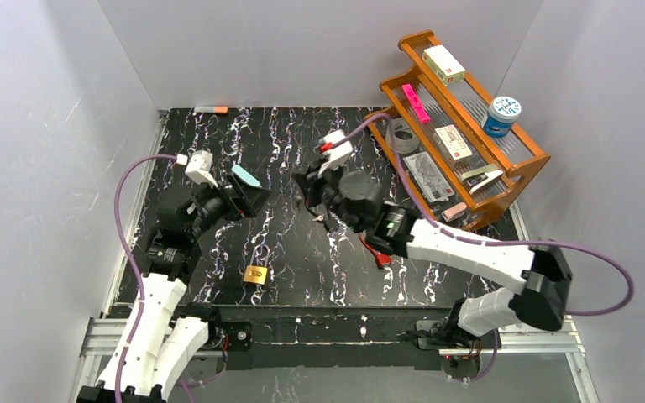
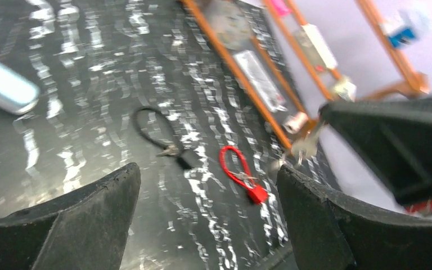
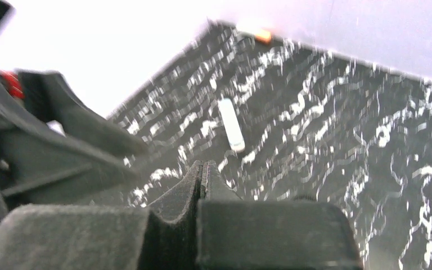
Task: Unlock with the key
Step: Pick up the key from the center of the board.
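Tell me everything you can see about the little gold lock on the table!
The padlock is small, squarish and shiny gold, like brass. It lies alone on the black, white-veined table, near the front edge, left of the middle. Nothing touches it. Its keyhole is too small to make out.

One black marbled table [image 1: 302, 269]. One brass padlock [image 1: 256, 274], one red cable loop [image 2: 241, 173], one black cable loop [image 2: 156, 130], two small silvery keys [image 2: 305, 145]. One orange wooden rack [image 1: 537, 156], with one blue-lidded jar [image 1: 501, 116], two white boxes [image 1: 443, 64], one pink oblong piece [image 1: 416, 103] and one grey tape roll [image 1: 403, 130].
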`<action>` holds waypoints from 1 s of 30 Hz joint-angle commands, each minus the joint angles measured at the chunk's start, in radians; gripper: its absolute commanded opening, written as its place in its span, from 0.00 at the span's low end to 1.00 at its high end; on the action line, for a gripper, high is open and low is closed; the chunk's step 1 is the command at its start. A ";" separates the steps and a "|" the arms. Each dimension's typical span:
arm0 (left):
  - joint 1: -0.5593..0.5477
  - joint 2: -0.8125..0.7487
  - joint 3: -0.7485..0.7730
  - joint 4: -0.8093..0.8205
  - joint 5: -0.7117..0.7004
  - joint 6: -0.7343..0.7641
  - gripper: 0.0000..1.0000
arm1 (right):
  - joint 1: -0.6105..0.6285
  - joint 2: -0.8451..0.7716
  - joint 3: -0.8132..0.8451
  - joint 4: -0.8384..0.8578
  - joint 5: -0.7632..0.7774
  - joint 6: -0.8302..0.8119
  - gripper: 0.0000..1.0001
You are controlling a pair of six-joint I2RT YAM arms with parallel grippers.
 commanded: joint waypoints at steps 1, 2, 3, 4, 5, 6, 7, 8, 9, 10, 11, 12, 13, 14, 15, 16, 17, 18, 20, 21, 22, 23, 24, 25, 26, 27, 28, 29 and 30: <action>0.005 0.028 0.060 0.208 0.349 -0.043 0.87 | -0.071 -0.140 -0.007 0.160 -0.204 -0.013 0.01; 0.005 0.038 0.073 0.240 0.390 -0.065 0.86 | -0.092 -0.164 -0.011 0.157 -0.253 0.013 0.01; 0.005 0.048 0.084 0.279 0.427 -0.094 0.86 | -0.113 -0.185 -0.013 0.153 -0.309 0.038 0.01; 0.005 0.065 0.090 0.330 0.461 -0.132 0.85 | -0.135 -0.203 -0.015 0.148 -0.361 0.063 0.01; 0.005 0.078 0.092 0.389 0.493 -0.177 0.85 | -0.154 -0.217 -0.014 0.142 -0.421 0.088 0.01; 0.005 0.090 0.091 0.453 0.521 -0.230 0.84 | -0.170 -0.228 -0.012 0.137 -0.464 0.111 0.01; 0.005 0.102 0.090 0.517 0.544 -0.279 0.84 | -0.178 -0.236 -0.009 0.131 -0.508 0.133 0.01; 0.005 0.113 0.090 0.565 0.558 -0.315 0.84 | -0.185 -0.241 -0.009 0.129 -0.538 0.154 0.01; 0.004 0.121 0.093 0.599 0.567 -0.337 0.84 | -0.189 -0.244 -0.006 0.126 -0.559 0.175 0.01; 0.001 0.127 0.099 0.606 0.570 -0.346 0.84 | -0.192 -0.246 -0.004 0.122 -0.578 0.199 0.01; -0.002 0.131 0.102 0.612 0.569 -0.353 0.84 | -0.194 -0.244 0.001 0.115 -0.601 0.220 0.01; -0.005 0.135 0.105 0.620 0.569 -0.360 0.85 | -0.197 -0.240 0.005 0.109 -0.621 0.240 0.01; -0.009 0.138 0.106 0.632 0.569 -0.369 0.87 | -0.199 -0.235 0.009 0.104 -0.638 0.254 0.01; -0.013 0.141 0.106 0.640 0.567 -0.378 0.89 | -0.200 -0.228 0.011 0.099 -0.646 0.269 0.01; -0.019 0.142 0.105 0.647 0.568 -0.383 0.89 | -0.202 -0.222 0.016 0.092 -0.656 0.286 0.01; -0.025 0.145 0.103 0.649 0.568 -0.385 0.89 | -0.204 -0.211 0.017 0.091 -0.673 0.305 0.01; -0.030 0.147 0.100 0.653 0.568 -0.388 0.88 | -0.206 -0.204 0.017 0.092 -0.684 0.317 0.01; -0.035 0.151 0.096 0.656 0.568 -0.393 0.86 | -0.205 -0.198 0.017 0.094 -0.690 0.332 0.01; -0.045 0.157 0.089 0.667 0.577 -0.406 0.79 | -0.207 -0.189 0.014 0.101 -0.699 0.349 0.01; -0.049 0.159 0.087 0.669 0.587 -0.412 0.76 | -0.207 -0.185 0.013 0.102 -0.703 0.357 0.01; -0.051 0.160 0.085 0.672 0.597 -0.416 0.73 | -0.208 -0.182 0.014 0.103 -0.707 0.362 0.01; -0.054 0.158 0.083 0.675 0.605 -0.416 0.70 | -0.209 -0.178 0.014 0.105 -0.714 0.367 0.01; -0.057 0.156 0.081 0.677 0.611 -0.415 0.66 | -0.211 -0.176 0.014 0.106 -0.720 0.371 0.01; -0.058 0.155 0.080 0.678 0.617 -0.415 0.62 | -0.211 -0.174 0.012 0.110 -0.724 0.377 0.01; -0.060 0.157 0.080 0.677 0.624 -0.415 0.58 | -0.213 -0.172 0.011 0.113 -0.729 0.383 0.01; -0.063 0.159 0.080 0.678 0.635 -0.415 0.52 | -0.215 -0.170 0.011 0.116 -0.735 0.390 0.01; -0.065 0.160 0.078 0.677 0.643 -0.414 0.49 | -0.218 -0.167 0.011 0.123 -0.743 0.399 0.01; -0.066 0.161 0.073 0.678 0.647 -0.413 0.47 | -0.219 -0.164 0.011 0.128 -0.749 0.405 0.01; -0.068 0.162 0.069 0.677 0.651 -0.413 0.46 | -0.220 -0.163 0.010 0.134 -0.754 0.412 0.01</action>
